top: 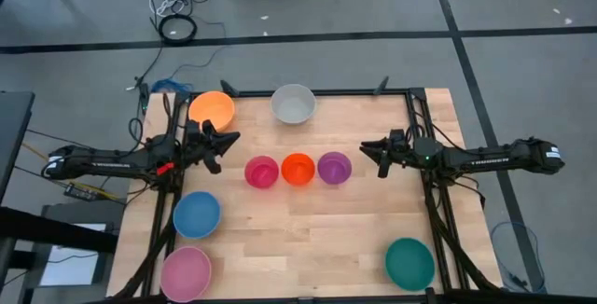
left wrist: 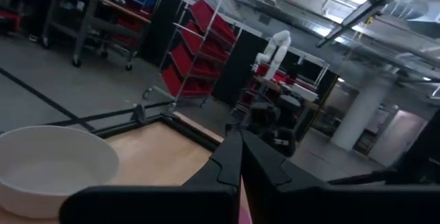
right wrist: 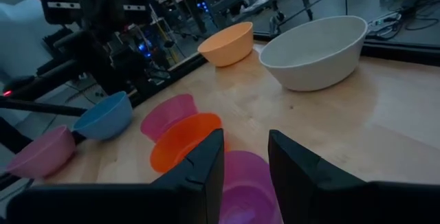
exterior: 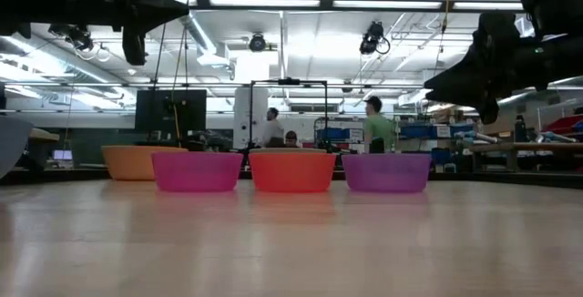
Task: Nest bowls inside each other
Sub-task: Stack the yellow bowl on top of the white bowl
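Observation:
Three small bowls stand upright in a row at the table's middle: magenta (top: 262,172), red-orange (top: 298,169) and purple (top: 334,167). The larger bowls also rest on their bases: orange (top: 212,109) and grey-white (top: 293,103) at the far edge, blue (top: 197,214) and light pink (top: 186,271) at the near left, teal (top: 409,262) at the near right. My left gripper (top: 229,140) hangs shut above the table, left of the magenta bowl. My right gripper (top: 367,149) hangs open above the table, right of the purple bowl (right wrist: 240,186). Neither holds anything.
A black frame (top: 410,94) runs along the table's far and side edges. Bare wood lies between the small bowls' row and the near edge. Beyond the table, people (exterior: 373,119) stand in the room, far off.

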You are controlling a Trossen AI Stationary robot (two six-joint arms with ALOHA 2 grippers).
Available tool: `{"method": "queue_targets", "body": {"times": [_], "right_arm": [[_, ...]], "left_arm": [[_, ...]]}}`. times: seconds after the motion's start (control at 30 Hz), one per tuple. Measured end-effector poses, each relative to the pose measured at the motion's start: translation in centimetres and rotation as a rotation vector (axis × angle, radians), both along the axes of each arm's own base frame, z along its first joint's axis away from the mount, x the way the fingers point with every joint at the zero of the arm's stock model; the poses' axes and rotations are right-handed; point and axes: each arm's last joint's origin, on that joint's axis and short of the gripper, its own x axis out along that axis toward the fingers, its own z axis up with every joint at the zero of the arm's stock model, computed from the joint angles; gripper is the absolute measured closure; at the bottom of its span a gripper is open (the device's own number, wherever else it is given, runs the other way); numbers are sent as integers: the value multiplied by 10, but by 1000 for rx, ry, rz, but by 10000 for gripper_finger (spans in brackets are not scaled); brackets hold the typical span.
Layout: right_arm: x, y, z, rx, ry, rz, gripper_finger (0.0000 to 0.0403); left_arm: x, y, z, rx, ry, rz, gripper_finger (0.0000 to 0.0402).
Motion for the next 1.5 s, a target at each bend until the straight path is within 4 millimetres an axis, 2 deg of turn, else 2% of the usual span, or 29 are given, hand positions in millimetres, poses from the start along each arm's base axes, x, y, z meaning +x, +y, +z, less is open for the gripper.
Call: {"method": "queue_targets", "body": {"times": [0.13, 0.27, 0.37, 0.5, 0.6, 0.7, 0.8, 0.93, 1.33, 1.5], "right_arm": [[0, 0, 2, 22, -26, -2, 300], [1, 2, 4, 26, -56, 65, 300], [2, 4, 5, 38, -59, 124, 300], [2, 6, 5, 68, -64, 216, 300], [2, 8, 5, 84, -66, 263, 300], [2, 8, 5, 81, -64, 272, 300], [2, 8, 5, 63, -61, 272, 300], [2, 8, 7, 58, -86, 283, 300], [0, -2, 12, 71, -130, 365, 300], [-1, -7, 12, 81, -131, 377, 300]], "left_arm": [[0, 0, -1, -21, 5, 11, 386], [2, -2, -9, 68, 112, -54, 386], [2, 0, -26, 77, 310, -37, 386], [-10, 7, -47, -39, 690, 122, 386], [-20, 10, -40, -76, 815, 219, 386], [-20, 13, -27, -47, 816, 317, 386], [-14, 16, -16, 21, 841, 388, 386], [-1, 24, -14, 75, 995, 439, 376], [64, 68, -28, 135, 1640, 336, 259], [76, 86, -34, 102, 1839, 289, 236]]}}
